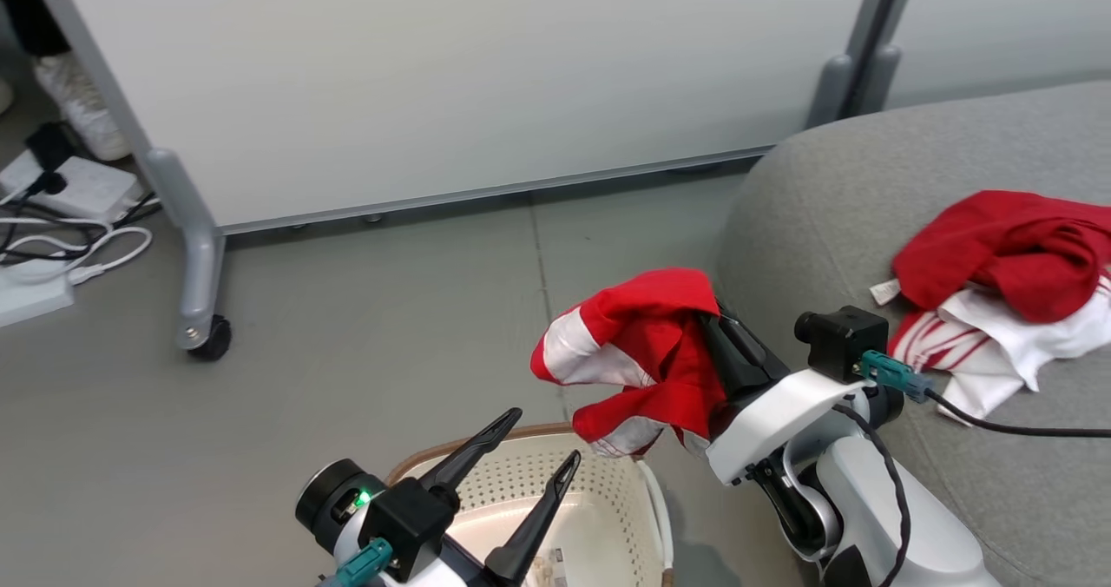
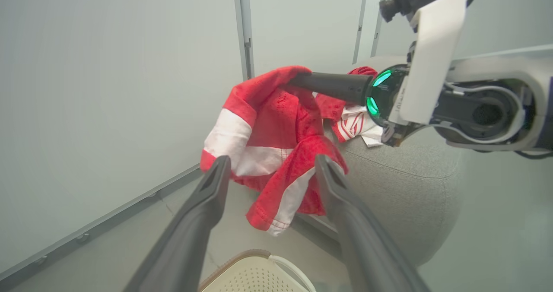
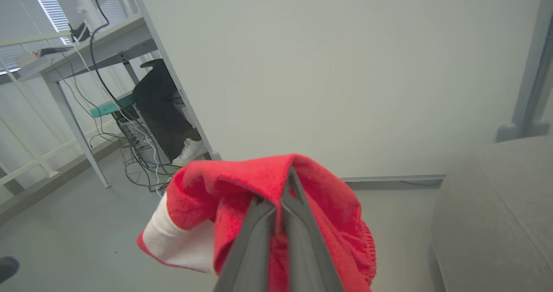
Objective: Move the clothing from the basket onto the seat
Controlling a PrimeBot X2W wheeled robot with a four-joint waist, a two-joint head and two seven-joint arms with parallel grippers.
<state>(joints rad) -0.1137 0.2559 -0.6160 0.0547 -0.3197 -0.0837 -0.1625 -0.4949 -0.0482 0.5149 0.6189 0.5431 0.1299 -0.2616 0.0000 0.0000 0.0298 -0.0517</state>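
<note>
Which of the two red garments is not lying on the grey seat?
The red-and-white panelled garment, hanging from the shut right gripper. The other garment, with a white tag, rests on the seat.

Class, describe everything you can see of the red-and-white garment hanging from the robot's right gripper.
The red-and-white garment is soft, plush fabric, bright red with broad white bands and red hems. It hangs crumpled and folded over itself, pinched near its top by the shut right gripper. It is in the air above the far edge of the cream perforated plastic basket, clear of its rim, beside the rounded corner of the grey fabric seat. Nothing else visibly touches it.
</note>
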